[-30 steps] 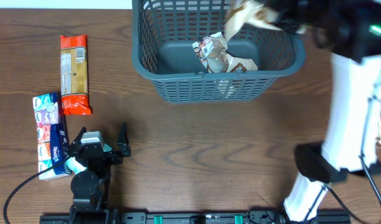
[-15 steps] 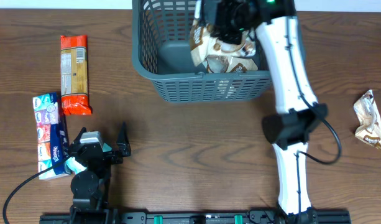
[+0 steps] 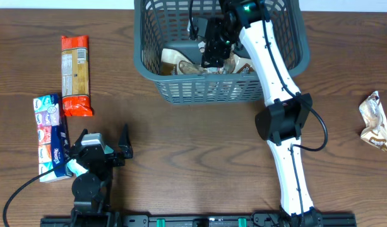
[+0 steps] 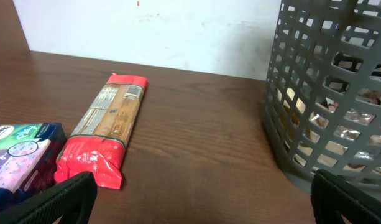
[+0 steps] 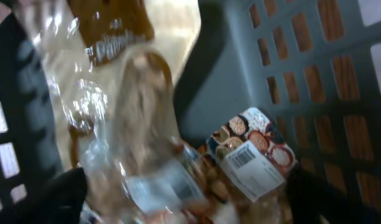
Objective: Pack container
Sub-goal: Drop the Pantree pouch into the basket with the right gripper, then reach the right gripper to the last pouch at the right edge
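Observation:
The container (image 3: pixel 206 91) is a dark grey slotted basket at the table's far middle. My right gripper (image 3: pixel 213 50) reaches down inside it and is open. Its fingers stand wide apart over a clear snack pack (image 5: pixel 128 124), which is blurred and lies loose under them. A second pack with a barcode label (image 5: pixel 252 155) lies beside it on the basket floor (image 5: pixel 209 81). From overhead, a cream-brown pack (image 3: pixel 173 60) lies in the basket's left half, with other packs (image 3: pixel 242 64) on the right. My left gripper (image 3: pixel 103 140) rests open near the table's front left, holding nothing.
A long red-ended packet (image 3: pixel 76 75) and a pack of tissues (image 3: pixel 49 135) lie at the left, the packet also in the left wrist view (image 4: pixel 106 134). One more snack pack (image 3: pixel 374 120) lies at the table's right edge. The basket wall (image 4: pixel 327 93) stands to the left gripper's right.
My right arm swung left over the basket with a snack pack and went down inside. Its jaws opened and the pack now lies loose in the basket. The left arm has not moved.

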Controlling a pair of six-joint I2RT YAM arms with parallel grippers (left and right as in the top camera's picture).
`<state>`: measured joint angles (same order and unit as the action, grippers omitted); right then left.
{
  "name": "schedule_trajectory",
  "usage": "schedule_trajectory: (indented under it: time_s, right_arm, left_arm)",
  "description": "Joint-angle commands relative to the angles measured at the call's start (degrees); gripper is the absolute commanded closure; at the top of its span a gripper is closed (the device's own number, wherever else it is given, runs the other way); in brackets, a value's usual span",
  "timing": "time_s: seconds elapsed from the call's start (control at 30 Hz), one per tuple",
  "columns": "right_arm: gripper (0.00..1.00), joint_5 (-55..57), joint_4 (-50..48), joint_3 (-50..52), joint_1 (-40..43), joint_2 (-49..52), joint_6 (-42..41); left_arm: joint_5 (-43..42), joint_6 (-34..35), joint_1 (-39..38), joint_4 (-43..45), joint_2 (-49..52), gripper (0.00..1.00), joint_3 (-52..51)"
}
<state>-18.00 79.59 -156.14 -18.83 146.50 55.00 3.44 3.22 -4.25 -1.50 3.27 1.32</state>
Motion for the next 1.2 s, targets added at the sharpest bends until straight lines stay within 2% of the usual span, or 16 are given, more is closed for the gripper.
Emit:
schedule_trajectory:
  time_s: [0.0, 0.07, 0.2, 0.33, 0.43, 0.53, 0.67, 0.9, 1.03, 1.17]
  right_arm:
    - [0.05, 0.81, 1.09, -0.50, 2.23, -8.41, -1.42]
    - [0.01, 2.45, 0.61, -0.52, 4.22, -12.94, -1.40]
    - [0.01, 3.02, -2.27, -0.52, 9.77, -22.27, -2.56]
    - [0.01, 6.12, -7.26, -0.52, 18.40, -29.90, -12.59]
    - [0.01, 7.56, -8.46, -0.52, 27.43, -33.38, -23.12]
    - [0.07, 9.66, -4.92, -0.52, 36.79, -34.29, -34.71]
    - [0.17, 9.64, 7.23, -0.50, 45.97, -33.22, -39.28]
    - [0.15, 9.66, 15.56, -0.50, 51.93, -33.73, -39.56]
    - [0.19, 9.33, 17.75, -0.09, 53.83, -34.16, -43.95]
    - [0.22, 7.54, 17.75, 5.35, 53.24, -37.20, -44.70]
  left_arm:
    - [1.73, 0.59, -0.17, -2.12, 0.07, 0.01, -1.05]
    - [1.73, 0.57, -0.17, -2.12, 0.07, 0.01, -1.05]
    - [1.73, 0.59, -0.17, -2.12, 0.07, 0.02, -1.05]
    - [1.73, 0.57, -0.17, -2.12, 0.07, 0.01, -1.05]
    - [1.73, 0.57, -0.17, -2.14, 0.07, 0.01, -1.05]
    - [1.73, 0.57, -0.17, -2.14, 0.07, 0.01, -1.05]
    - [1.73, 0.59, -0.17, -2.12, 0.07, 0.01, -1.05]
    - [1.73, 0.57, -0.17, -2.12, 0.07, 0.01, -1.05]
    - [1.73, 0.57, -0.17, -2.12, 0.07, 0.01, -1.05]
    - [1.73, 0.57, -0.17, -2.12, 0.07, 0.01, -1.05]
